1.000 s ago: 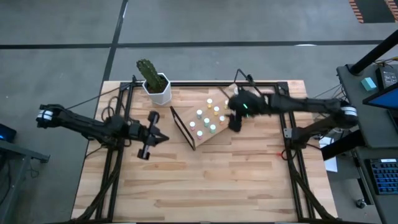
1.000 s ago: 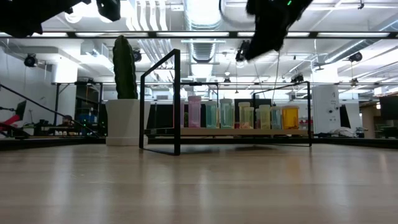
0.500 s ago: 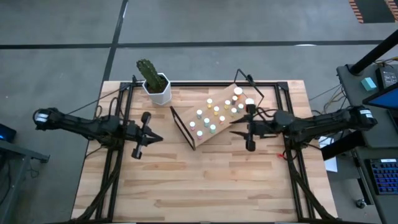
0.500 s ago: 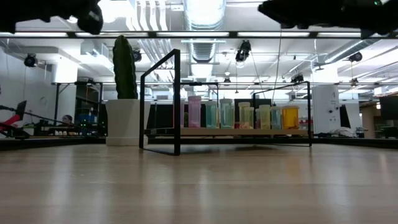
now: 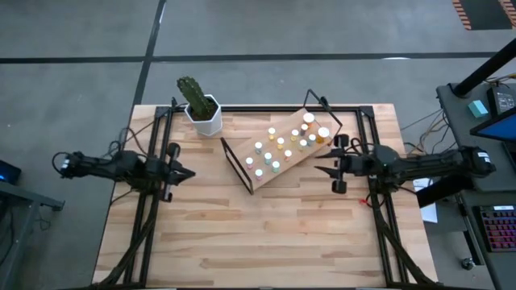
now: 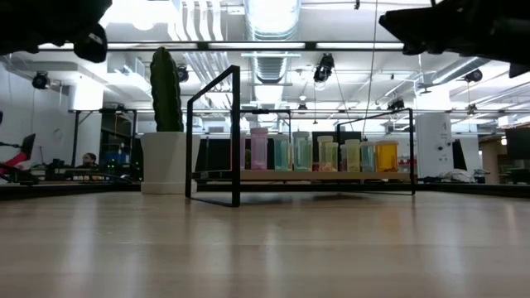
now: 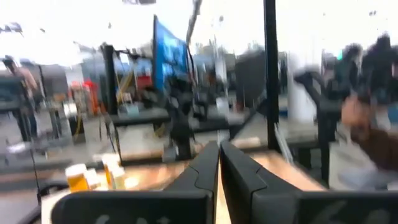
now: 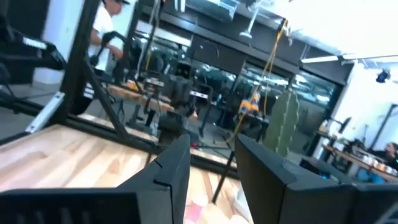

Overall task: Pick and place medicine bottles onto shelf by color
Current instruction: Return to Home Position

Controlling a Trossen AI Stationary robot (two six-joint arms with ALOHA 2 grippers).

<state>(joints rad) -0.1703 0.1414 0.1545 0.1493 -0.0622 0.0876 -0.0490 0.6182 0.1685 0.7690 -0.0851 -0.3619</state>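
Both arms have backed off either side of the shelf [image 5: 297, 159], left hand [image 5: 182, 171] together, right hand [image 5: 326, 168] apart, bottles [image 5: 280, 145] all shelved, so sorting looks done.

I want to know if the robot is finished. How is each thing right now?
Medicine bottles: upright on the shelf, caps on.
Shelf: on the table, set at an angle.
Cactus pot: upright at the table's back edge.
Left gripper: shut, empty, over the table's left side.
Right gripper: open, empty, apart from the shelf.
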